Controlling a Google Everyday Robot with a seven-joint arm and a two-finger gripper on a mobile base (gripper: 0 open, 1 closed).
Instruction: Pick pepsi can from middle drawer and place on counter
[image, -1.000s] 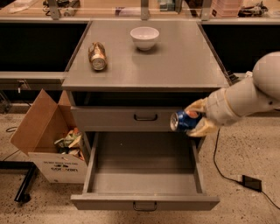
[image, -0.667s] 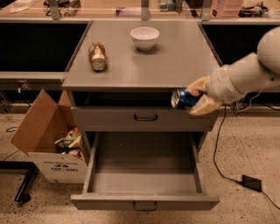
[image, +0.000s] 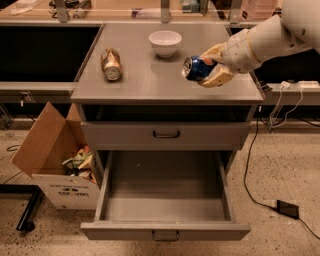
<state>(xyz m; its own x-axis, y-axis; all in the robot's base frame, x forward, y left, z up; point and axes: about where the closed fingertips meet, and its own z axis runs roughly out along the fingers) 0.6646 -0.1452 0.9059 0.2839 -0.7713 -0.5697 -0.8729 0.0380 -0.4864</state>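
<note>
- The gripper (image: 208, 67) hangs over the right side of the counter (image: 150, 85), fingers clamped around the pepsi can (image: 194, 68), which is tipped sideways and off the surface.
- The can looks light, thin-walled and slick. A mid-body grip seems right, since a hard squeeze would probably dent it.
- There's lots of bare grey top under and left of it. The white bowl (image: 165, 43) is near, the gold-brown can (image: 111, 64) well apart.
- The counter's right and front edges are close, so it's safer to set it down further in.
- The middle drawer (image: 165, 231) sticks out below, empty.
</note>
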